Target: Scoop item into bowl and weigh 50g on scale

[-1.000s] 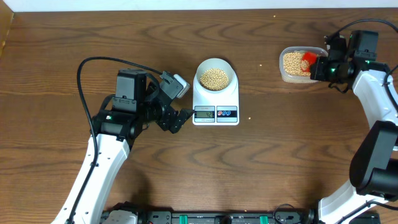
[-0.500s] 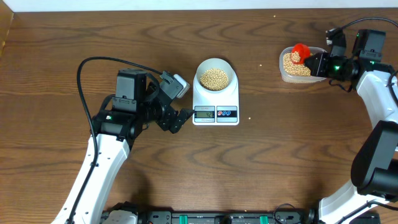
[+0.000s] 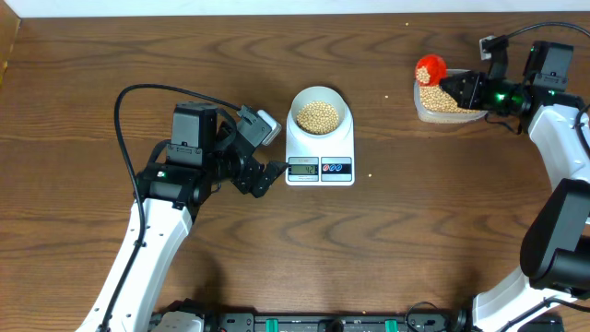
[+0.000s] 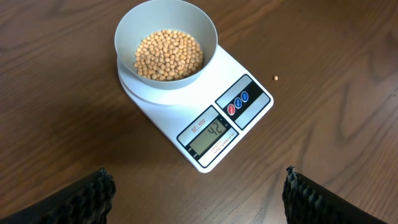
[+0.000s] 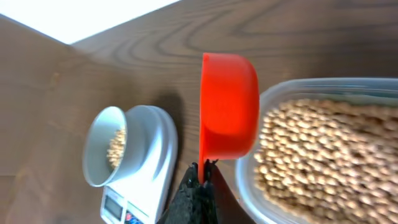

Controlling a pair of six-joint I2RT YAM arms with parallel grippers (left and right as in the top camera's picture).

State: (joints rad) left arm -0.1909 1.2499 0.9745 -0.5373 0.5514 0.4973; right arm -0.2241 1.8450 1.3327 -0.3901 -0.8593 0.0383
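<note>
The right gripper point(image 5: 200, 182) pinches the scoop point(image 5: 229, 102) by its thin handle while the left gripper point(image 3: 264, 177) gapes idle, so a wobble could spill beans point(image 5: 314, 155) before the bowl point(image 4: 163, 15), or a full dump could overshoot.

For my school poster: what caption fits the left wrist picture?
Bowl of beans on the white scale, one stray bean beside it.

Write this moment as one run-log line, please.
right gripper shut on red scoop at clear tub edge | left gripper open, empty | bowl of soybeans on scale, display 42
</note>
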